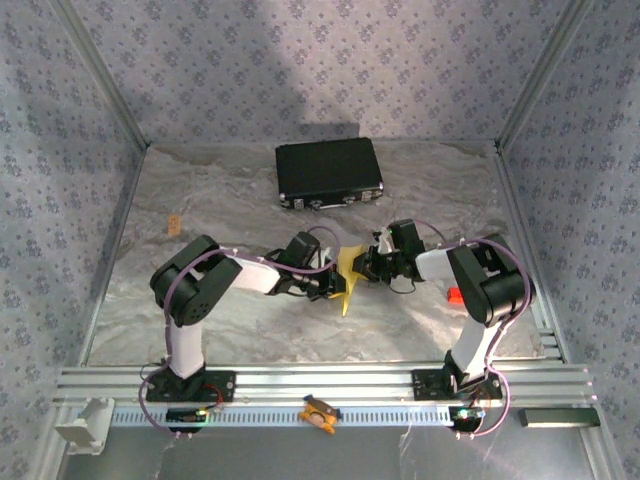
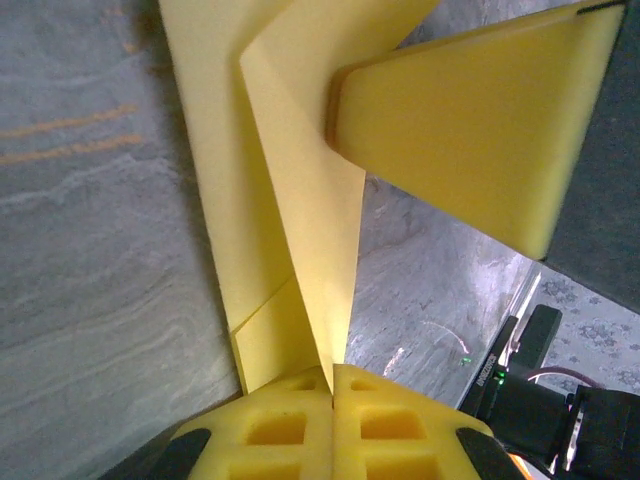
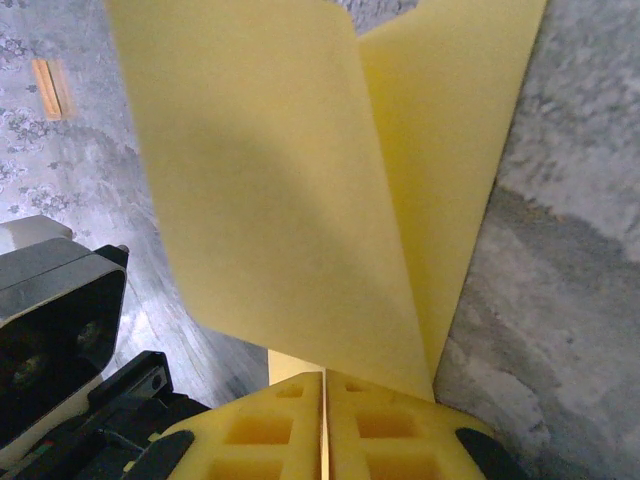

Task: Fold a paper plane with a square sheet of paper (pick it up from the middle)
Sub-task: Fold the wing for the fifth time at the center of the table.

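Partway folded, with creases and a pointed nose already, the square sheet of paper (image 2: 290, 200) is held between the left tool (image 2: 332, 372) and the right tool (image 3: 325, 378), both pinched onto it, so few folds seem left.

- sheet of paper (image 3: 300, 200): thin yellow paper, matt and smooth, with sharp creases;
- pads (image 2: 400, 425) on the jaws: yellow, matt, foam-like, moulded with square recesses;
- desk (image 1: 220, 190): grey marbled covering, wrinkled, with a faint sheen;
- case (image 1: 329, 170): black with a dull sheen; shiny metal latches;
- rail (image 1: 330, 380): bare ribbed metal, silvery.
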`<action>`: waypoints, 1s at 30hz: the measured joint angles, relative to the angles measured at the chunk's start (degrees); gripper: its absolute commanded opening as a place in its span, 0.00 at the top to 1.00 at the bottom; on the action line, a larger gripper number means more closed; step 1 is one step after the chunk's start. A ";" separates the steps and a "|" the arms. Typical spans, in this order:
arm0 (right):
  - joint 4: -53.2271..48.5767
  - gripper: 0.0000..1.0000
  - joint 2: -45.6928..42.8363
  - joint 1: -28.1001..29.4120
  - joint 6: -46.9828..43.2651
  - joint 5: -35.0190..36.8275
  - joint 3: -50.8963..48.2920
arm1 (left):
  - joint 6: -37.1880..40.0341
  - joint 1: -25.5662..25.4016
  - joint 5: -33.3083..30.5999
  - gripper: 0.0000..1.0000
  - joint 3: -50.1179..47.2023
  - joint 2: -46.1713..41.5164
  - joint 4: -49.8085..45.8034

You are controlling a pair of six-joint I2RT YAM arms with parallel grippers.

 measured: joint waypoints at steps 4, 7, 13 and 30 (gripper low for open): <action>0.00 0.88 0.00 0.00 0.00 0.00 0.00 | 0.28 -0.09 0.11 0.96 0.17 0.37 -0.63; 0.00 0.88 0.00 0.00 0.00 0.00 0.00 | 0.92 -0.11 0.20 0.95 0.57 0.44 -1.55; -0.02 0.88 0.00 0.00 0.00 0.02 0.00 | 2.29 -0.26 0.33 0.88 0.68 0.31 -1.92; -0.37 0.89 0.00 0.09 -0.37 0.24 0.13 | 6.10 -1.51 -1.38 0.87 2.95 -0.24 -7.89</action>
